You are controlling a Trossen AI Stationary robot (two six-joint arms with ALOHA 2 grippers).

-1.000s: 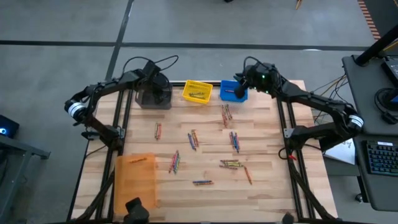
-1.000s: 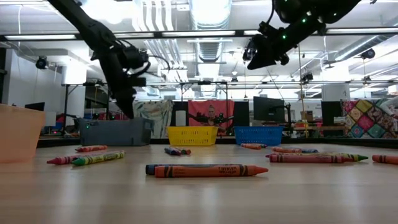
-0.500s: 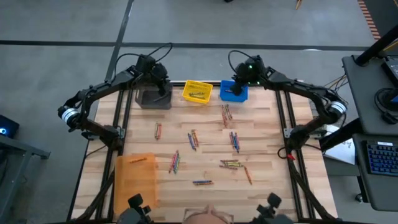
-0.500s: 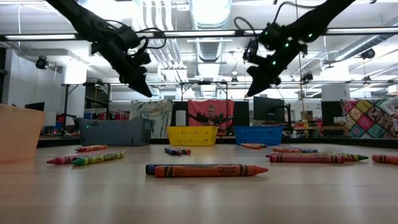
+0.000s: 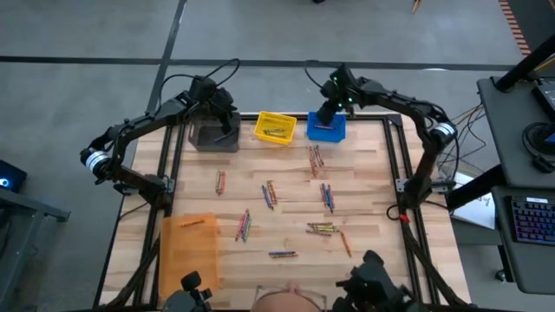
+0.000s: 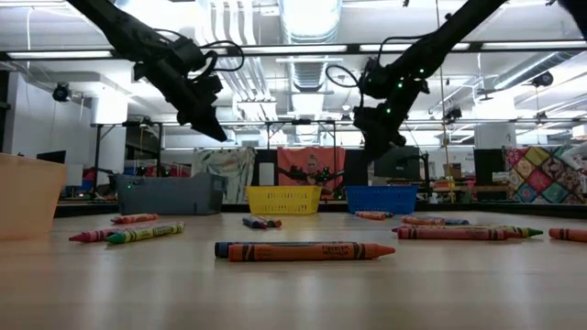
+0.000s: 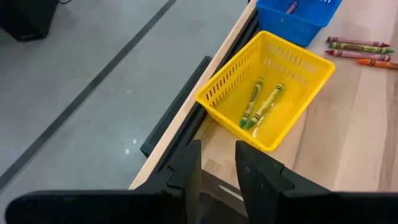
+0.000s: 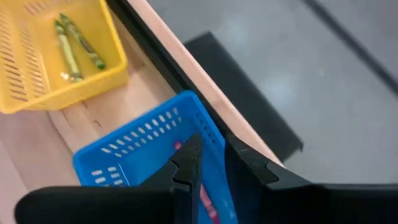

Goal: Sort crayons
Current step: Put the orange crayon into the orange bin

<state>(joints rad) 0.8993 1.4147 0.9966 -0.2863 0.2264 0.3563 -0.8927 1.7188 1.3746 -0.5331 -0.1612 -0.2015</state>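
The crayons (image 5: 271,193) lie scattered in small clusters across the middle and lower part of the wooden table (image 5: 373,260) in the high view, which suggests most of the sorting is yet to be done. Along the table's upper edge stand three bins in a row, probably one per colour: a grey bin (image 5: 214,137) at upper left, a yellow bin (image 5: 275,126) at upper centre and a blue bin (image 5: 326,127) just right of it; an orange bin (image 5: 188,251) sits apart at lower left. The left wrist view shows two yellow-green crayons (image 7: 262,104) lying in the yellow bin, so that colour has a home; a reddish crayon (image 8: 202,194) shows inside the blue bin in the right wrist view. The left gripper (image 5: 227,121) hangs above the grey bin, its fingers nearly together with a narrow gap and nothing visible between them. The right gripper (image 5: 326,111) hovers over the blue bin, its fingers likewise close with only a slim gap and apparently empty. Both sit over the bins, a placement that fits having nothing more to drop there.
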